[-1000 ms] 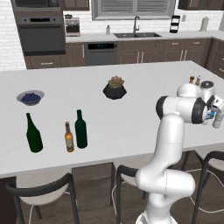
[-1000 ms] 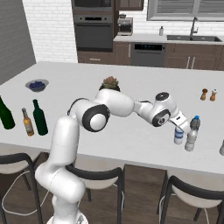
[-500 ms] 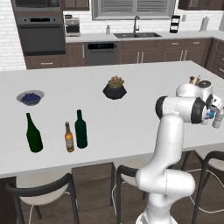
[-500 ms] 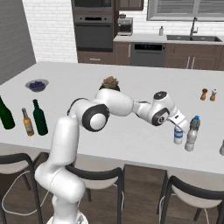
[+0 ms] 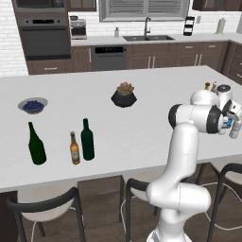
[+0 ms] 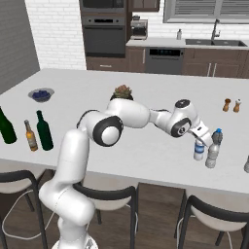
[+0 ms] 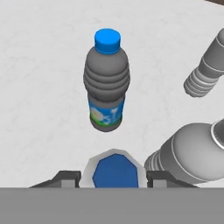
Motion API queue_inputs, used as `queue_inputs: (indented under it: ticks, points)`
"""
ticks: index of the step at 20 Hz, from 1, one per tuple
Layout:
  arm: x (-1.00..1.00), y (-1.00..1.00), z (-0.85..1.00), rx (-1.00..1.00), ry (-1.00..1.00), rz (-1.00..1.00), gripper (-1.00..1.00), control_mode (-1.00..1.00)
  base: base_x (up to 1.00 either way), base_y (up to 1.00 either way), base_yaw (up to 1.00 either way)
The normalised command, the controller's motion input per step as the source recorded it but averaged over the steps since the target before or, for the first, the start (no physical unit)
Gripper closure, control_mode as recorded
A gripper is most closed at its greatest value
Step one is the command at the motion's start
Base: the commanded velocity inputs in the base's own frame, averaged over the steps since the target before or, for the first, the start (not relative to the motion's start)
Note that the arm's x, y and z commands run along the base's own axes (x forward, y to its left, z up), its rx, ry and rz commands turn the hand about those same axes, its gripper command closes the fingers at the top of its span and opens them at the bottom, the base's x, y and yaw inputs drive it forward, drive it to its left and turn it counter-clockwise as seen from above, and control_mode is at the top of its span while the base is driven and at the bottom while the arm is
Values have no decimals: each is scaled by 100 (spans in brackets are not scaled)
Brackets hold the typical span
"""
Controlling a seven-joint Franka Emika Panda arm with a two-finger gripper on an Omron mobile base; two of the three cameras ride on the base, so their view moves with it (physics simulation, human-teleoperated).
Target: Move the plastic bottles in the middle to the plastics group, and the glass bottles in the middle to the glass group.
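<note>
Your fingers clamp a blue-labelled water bottle, set upright on the surface beside blue-capped bottle, grouping plastics.

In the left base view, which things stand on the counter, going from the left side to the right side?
Bowl of blueberries → wide green wine bottle → brown beer bottle → straight green glass bottle → potted succulent → gripper, shut on a water bottle.

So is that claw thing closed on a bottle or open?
Closed on a bottle: in the hand view the gripper has both fingertips pressed against the blue-labelled bottle between them.
</note>
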Motion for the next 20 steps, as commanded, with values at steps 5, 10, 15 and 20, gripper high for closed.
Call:
queue_inputs:
  ticks: [5,10,15,20]
  points:
    - [0,0,0,3,0,0,100,-100,0,0,0]
    - [0,0,0,0,0,0,-100,-100,0,0,0]
    - [0,0,0,0,0,0,-100,-100,0,0,0]
    - [0,0,3,0,0,0,-100,-100,0,0,0]
